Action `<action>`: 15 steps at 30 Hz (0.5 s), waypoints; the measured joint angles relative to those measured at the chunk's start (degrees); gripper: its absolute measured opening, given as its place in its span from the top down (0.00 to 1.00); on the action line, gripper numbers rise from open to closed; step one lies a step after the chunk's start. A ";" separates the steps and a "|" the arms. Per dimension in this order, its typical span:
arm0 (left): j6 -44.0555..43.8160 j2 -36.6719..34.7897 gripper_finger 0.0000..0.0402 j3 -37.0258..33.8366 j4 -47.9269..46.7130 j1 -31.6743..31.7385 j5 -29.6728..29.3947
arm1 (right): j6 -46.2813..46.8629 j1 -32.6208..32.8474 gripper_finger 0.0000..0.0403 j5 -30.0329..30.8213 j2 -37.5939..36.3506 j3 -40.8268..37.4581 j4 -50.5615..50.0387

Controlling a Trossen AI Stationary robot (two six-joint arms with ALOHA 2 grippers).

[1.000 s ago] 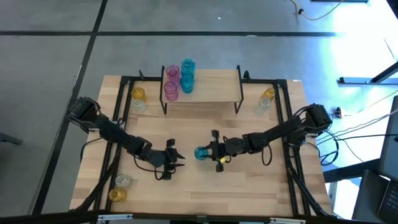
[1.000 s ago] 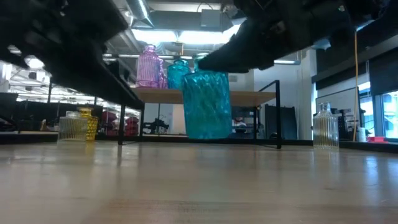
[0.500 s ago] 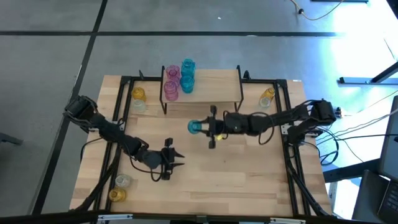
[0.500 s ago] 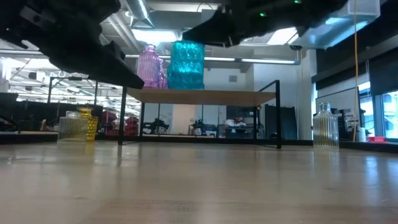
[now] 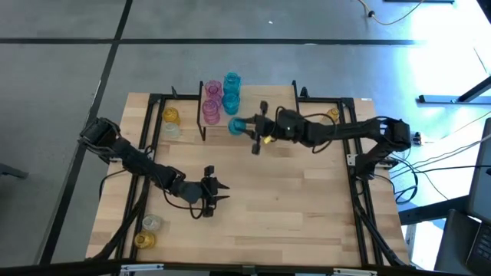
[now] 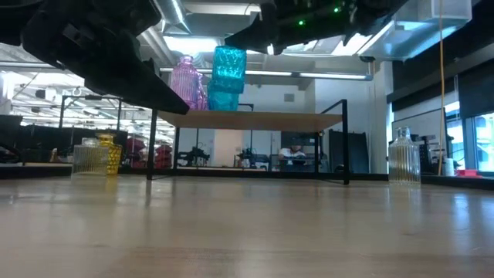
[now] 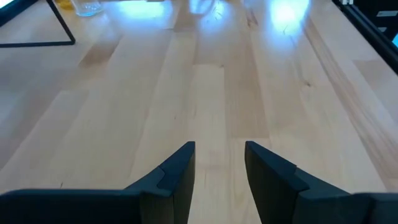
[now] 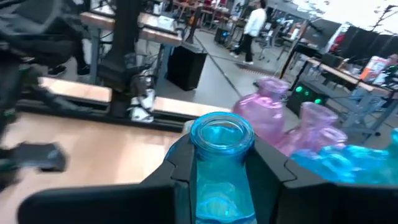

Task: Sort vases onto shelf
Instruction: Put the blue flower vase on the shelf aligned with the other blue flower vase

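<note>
My right gripper [image 5: 247,129] is shut on a teal glass vase [image 5: 236,125], which it holds at the near edge of the shelf [image 5: 265,107]. In the low view the vase [image 6: 228,66] hangs higher than the shelf board [image 6: 255,117]. Two pink vases [image 5: 212,100] and two teal vases [image 5: 231,92] stand on the shelf's left end. My left gripper [image 5: 216,192] hovers open over the table's middle left, nothing between its fingers [image 7: 180,174]. My right gripper pinches the teal vase's body just below the rim [image 8: 221,155], one finger [image 8: 180,165] on each side. The fingers come level from the table's right side. The vase stands upright, mouth up, lifted clear of table and shelf.
A yellow vase [image 5: 170,115] and a clear one [image 5: 170,130] stand left of the shelf. Another such pair [image 5: 328,121] stands right of it. Two more vases [image 5: 147,231] stand near the table's front left corner. Black frame rails [image 5: 360,192] run along the table's sides.
My right gripper has swung from the table's middle toward the far edge and risen, carrying the teal vase upright. The vase was a little above the tabletop and is now higher than the shelf board, at the shelf's near left.
</note>
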 joint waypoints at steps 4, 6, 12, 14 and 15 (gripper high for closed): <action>0.30 0.02 0.67 0.00 0.12 0.04 -0.01 | -0.02 -1.89 0.80 -1.37 2.55 1.73 2.28; 0.36 0.02 0.67 0.00 0.13 0.04 -0.01 | -0.02 -2.73 0.80 -1.83 4.14 3.51 2.10; 0.37 0.04 0.67 0.00 0.13 0.04 0.09 | 0.59 -4.26 0.80 -1.77 8.77 7.41 1.69; 0.37 0.04 0.67 0.00 0.11 0.04 0.09 | 0.56 -4.57 0.80 -0.90 9.36 7.88 1.85; 0.37 0.04 0.67 0.00 0.12 0.04 0.10 | 0.53 -4.53 0.80 -0.72 9.40 7.93 1.89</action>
